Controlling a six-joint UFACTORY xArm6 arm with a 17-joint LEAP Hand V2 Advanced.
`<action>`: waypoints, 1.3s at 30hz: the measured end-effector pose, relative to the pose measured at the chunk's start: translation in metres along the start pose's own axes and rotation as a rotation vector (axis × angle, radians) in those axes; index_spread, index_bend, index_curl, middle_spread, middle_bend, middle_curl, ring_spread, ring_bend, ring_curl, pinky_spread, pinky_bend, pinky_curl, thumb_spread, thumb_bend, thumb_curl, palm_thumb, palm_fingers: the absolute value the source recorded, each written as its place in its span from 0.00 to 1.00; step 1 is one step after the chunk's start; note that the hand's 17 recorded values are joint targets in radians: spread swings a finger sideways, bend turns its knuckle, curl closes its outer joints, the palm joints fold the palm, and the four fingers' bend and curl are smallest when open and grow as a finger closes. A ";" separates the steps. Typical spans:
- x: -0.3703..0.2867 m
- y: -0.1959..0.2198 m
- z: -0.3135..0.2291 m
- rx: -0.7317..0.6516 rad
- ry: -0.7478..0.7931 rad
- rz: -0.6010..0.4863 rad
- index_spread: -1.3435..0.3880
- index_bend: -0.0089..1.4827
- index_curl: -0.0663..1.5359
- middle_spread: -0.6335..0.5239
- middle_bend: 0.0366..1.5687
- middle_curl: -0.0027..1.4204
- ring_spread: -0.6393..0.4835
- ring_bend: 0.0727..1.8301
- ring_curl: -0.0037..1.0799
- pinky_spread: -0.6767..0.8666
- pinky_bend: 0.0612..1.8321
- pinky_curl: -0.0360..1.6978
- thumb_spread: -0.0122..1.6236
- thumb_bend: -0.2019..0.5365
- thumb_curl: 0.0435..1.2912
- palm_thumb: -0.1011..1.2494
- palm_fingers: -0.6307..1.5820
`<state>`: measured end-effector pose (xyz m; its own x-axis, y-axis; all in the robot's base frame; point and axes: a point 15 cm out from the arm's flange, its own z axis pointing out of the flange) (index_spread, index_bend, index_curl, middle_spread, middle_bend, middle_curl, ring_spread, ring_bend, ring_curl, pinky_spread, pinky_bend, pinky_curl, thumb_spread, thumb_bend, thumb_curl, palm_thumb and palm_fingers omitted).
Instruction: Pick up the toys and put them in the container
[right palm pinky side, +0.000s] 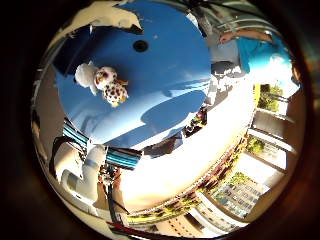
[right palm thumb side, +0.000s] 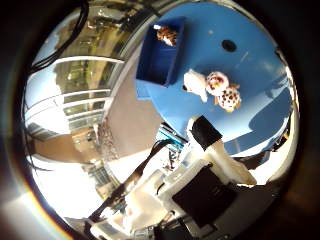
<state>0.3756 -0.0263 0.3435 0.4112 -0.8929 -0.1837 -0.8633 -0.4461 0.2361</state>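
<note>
On the round blue table (right palm thumb side: 250, 120), two toys (right palm thumb side: 212, 90) lie beside the bin (right palm thumb side: 160, 57) at its edge; hand (right palm thumb side: 215, 155) open, empty.

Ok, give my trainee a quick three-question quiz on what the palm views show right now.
1. True or false: the blue container already holds a toy.
2. Where does the spotted plush toy lie?
A. inside the container
B. on the blue table, outside the container
C. in the hand
3. Fill in: the container stands at the table's ____.

Key:
1. True: a brown and white toy lies inside it.
2. B. The spotted plush toy lies on the table beside the container, and the hand is not touching it.
3. Edge.
</note>
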 end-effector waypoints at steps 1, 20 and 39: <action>0.008 -0.007 0.009 0.020 0.012 0.000 0.65 0.13 0.21 0.56 0.10 0.26 0.79 0.21 0.26 0.72 0.31 0.20 0.69 0.24 0.31 0.55 0.34; 0.039 -0.051 0.179 -0.085 0.041 0.051 0.74 0.10 0.21 0.56 0.12 0.24 0.81 0.24 0.28 0.72 0.32 0.16 0.70 0.23 0.29 0.51 0.47; 0.052 -0.064 0.103 0.150 0.141 0.114 0.40 0.30 0.11 0.35 0.66 0.62 0.54 0.72 0.66 0.61 0.75 0.39 0.64 0.34 0.46 0.81 0.77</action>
<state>0.4218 -0.0379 0.2211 0.3362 -0.9414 -0.0264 -0.9360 -0.3371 0.1010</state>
